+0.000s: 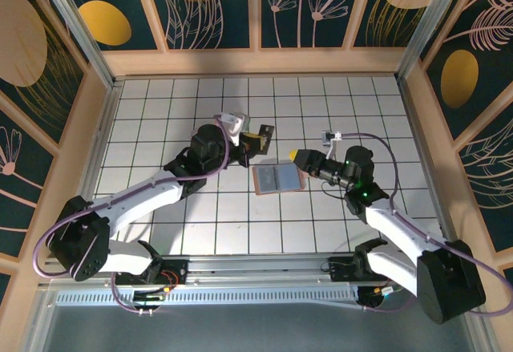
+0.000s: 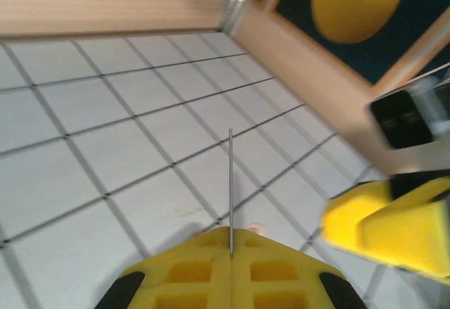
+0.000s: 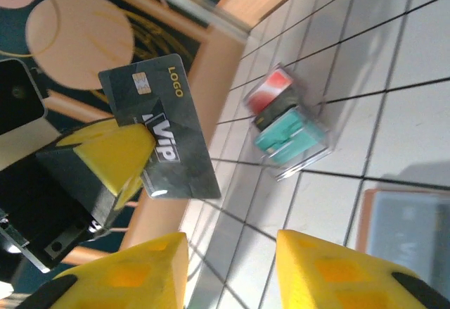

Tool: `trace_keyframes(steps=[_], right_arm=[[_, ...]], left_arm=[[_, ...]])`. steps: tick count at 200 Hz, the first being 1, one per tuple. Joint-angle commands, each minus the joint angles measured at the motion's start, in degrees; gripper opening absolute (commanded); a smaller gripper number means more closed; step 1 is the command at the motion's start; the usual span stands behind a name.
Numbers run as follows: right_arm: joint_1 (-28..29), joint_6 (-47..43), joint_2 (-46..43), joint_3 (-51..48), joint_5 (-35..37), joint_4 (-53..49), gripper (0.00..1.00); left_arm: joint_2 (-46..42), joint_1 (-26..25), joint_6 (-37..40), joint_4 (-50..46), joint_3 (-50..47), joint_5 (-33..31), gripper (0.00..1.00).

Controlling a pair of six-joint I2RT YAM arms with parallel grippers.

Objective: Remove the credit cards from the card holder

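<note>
The card holder [image 1: 277, 178] lies open and flat mid-table, tan-brown at the rim with grey-blue pockets; one corner of it [image 3: 411, 228] shows in the right wrist view. My left gripper [image 1: 247, 142] is shut on a dark grey credit card [image 1: 261, 139], held off the table behind the holder. That card [image 3: 167, 139] reads "VIP" and "LOGO" in the right wrist view. From the left wrist it is a thin edge-on line [image 2: 230, 182] rising from the closed jaws of the left gripper [image 2: 230, 233]. My right gripper [image 1: 298, 158] hovers open at the holder's right edge, with nothing between the fingers of the right gripper [image 3: 232, 246]. A red card is visible in the clear plastic box.
A clear plastic box [image 1: 331, 137] [image 3: 290, 124] with red and teal contents stands behind the left gripper. Wooden walls [image 1: 256, 62] enclose the white tiled table. In the left wrist view, the right gripper's yellow finger [image 2: 387, 224] is close on the right.
</note>
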Motion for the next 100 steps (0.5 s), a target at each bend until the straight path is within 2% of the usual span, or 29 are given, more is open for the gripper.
trace_keyframes(steps=[1, 49, 100], right_arm=[[0.2, -7.1, -3.0, 3.1, 8.6, -14.3, 0.41], [0.2, -8.1, -4.8, 4.3, 15.4, -21.9, 0.44], [0.2, -7.8, -5.8, 4.5, 19.3, -23.8, 0.53]], left_arm=[[-0.3, 2.4, 17.7, -13.4, 4.1, -6.7, 0.0], [2.4, 9.2, 36.2, -23.9, 9.3, -9.1, 0.0], [5.8, 15.3, 47.9, -31.7, 12.5, -9.3, 0.0]])
